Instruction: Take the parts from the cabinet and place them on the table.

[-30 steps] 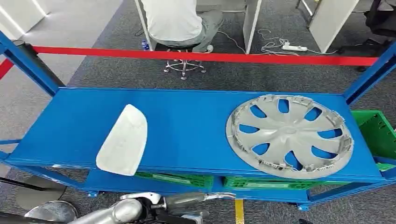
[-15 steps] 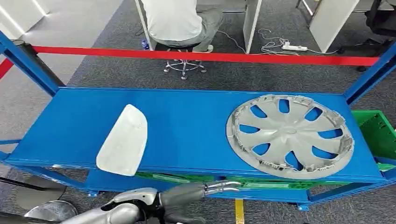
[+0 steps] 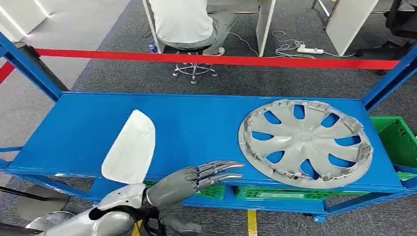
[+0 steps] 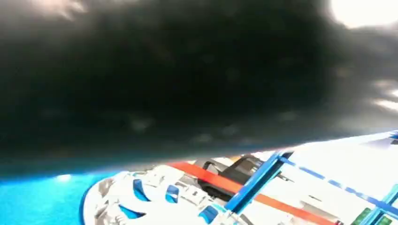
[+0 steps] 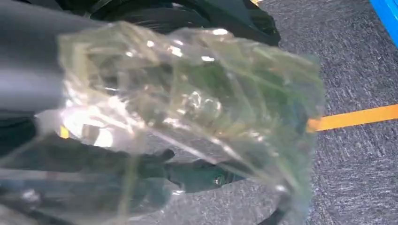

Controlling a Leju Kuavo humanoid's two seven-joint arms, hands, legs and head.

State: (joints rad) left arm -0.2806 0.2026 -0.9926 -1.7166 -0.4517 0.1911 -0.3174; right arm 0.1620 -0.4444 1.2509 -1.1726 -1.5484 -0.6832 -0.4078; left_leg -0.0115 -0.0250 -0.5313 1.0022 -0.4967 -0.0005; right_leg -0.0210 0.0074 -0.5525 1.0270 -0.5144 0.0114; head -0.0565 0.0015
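Observation:
On the blue cabinet shelf (image 3: 196, 123) lie two parts: a white curved panel (image 3: 130, 147) at the left and a silver wheel cover (image 3: 305, 142) at the right. My left hand (image 3: 196, 179) hovers at the shelf's front edge between them, holding nothing, its fingers (image 3: 221, 171) stretched out toward the wheel cover. The left wrist view is mostly dark blur, with the wheel cover (image 4: 155, 197) beyond it. In the right wrist view a crumpled clear plastic bag (image 5: 187, 108) with something greenish inside hangs above the carpet in my right hand (image 5: 28, 56), and it hides the fingers.
Green crates stand under the shelf (image 3: 275, 192) and to its right (image 3: 398, 140). Blue uprights (image 3: 29, 69) frame the shelf ends. Behind a red barrier tape (image 3: 221, 59) a person (image 3: 184, 22) sits on a stool. An orange floor line (image 5: 352, 117) crosses the carpet.
My left hand has risen from below the shelf to its front edge and its fingers have spread out. The parts on the shelf have not moved.

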